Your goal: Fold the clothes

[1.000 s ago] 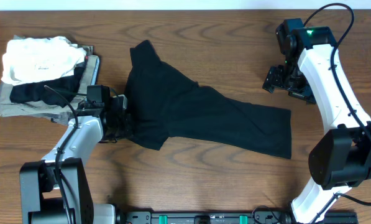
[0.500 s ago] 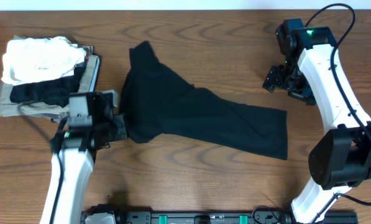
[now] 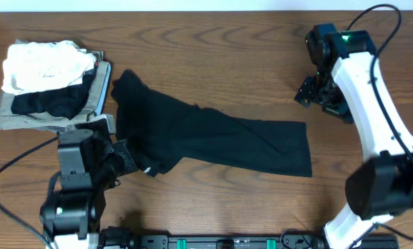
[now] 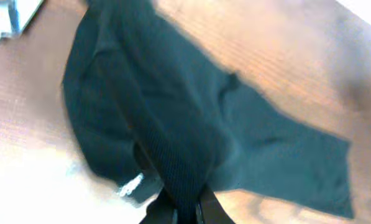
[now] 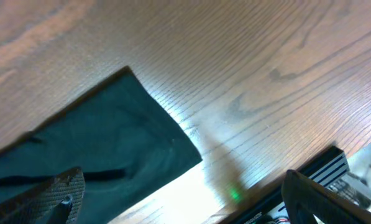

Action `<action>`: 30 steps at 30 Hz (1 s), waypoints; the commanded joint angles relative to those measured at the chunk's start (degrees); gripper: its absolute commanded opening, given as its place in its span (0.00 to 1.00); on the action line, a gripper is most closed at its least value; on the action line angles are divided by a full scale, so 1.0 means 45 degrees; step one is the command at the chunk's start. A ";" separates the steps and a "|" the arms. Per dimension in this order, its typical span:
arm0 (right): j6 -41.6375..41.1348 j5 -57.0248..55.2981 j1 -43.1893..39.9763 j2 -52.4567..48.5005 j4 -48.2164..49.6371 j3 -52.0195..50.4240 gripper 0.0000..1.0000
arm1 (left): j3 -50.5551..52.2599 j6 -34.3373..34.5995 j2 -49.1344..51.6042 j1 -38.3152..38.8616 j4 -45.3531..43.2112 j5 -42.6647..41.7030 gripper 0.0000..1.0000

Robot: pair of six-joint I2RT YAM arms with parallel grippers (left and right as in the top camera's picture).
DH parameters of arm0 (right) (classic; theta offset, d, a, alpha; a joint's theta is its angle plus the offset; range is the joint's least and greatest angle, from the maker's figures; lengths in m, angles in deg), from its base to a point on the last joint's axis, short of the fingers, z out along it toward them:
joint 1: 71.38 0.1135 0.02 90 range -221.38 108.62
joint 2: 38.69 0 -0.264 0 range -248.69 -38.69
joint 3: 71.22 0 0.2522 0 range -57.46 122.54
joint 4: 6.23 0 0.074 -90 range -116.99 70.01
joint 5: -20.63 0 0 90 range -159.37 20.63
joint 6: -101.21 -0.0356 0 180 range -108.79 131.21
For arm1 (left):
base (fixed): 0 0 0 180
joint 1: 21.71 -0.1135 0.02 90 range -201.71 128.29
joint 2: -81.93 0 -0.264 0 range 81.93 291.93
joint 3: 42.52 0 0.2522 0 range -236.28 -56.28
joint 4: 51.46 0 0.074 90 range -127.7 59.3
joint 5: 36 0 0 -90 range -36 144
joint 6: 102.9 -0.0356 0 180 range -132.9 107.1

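The shirt [image 3: 213,142] lies stretched across the bench [image 3: 213,41] middle, trailing toward 4 o'clock. The left wrist and overhead views show its bunched edge clenched in the left hand [image 4: 180,211], at 8 o'clock. The right hand [image 3: 306,93] hovers released at 2 o'clock.

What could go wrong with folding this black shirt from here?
The left gripper pinches the soft black short-sleeved T-shirt at one bunched edge only; pulling may rope it tighter.
Its upper end lies close to the stack of white and grey folded garments; a sweep could disturb it.
The right gripper hangs open, off the shirt, so nothing anchors the far end.
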 commanded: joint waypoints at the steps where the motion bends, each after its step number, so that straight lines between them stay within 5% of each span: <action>1: -0.0418 -0.0588 0.0078 0.1205 -0.0068 0.0034 0.99 | -0.0121 0.0797 -0.0350 0.0136 -0.0976 -0.0141 0.06; 8: -0.0413 -0.0583 0.0083 0.1909 -0.0073 0.0034 0.99 | -0.0121 0.0981 0.0792 0.0136 -0.4741 -0.0126 0.06; 25: -0.0413 -0.0481 0.0243 0.1894 -0.0102 -0.0117 0.99 | -0.0121 0.1783 0.9612 0.0209 -1.5251 -0.0141 0.06; 30: -0.0413 -0.0369 0.0622 0.1894 -0.0073 -0.0398 0.99 | -0.0121 0.2025 1.0768 0.0219 -1.5892 -0.0141 0.06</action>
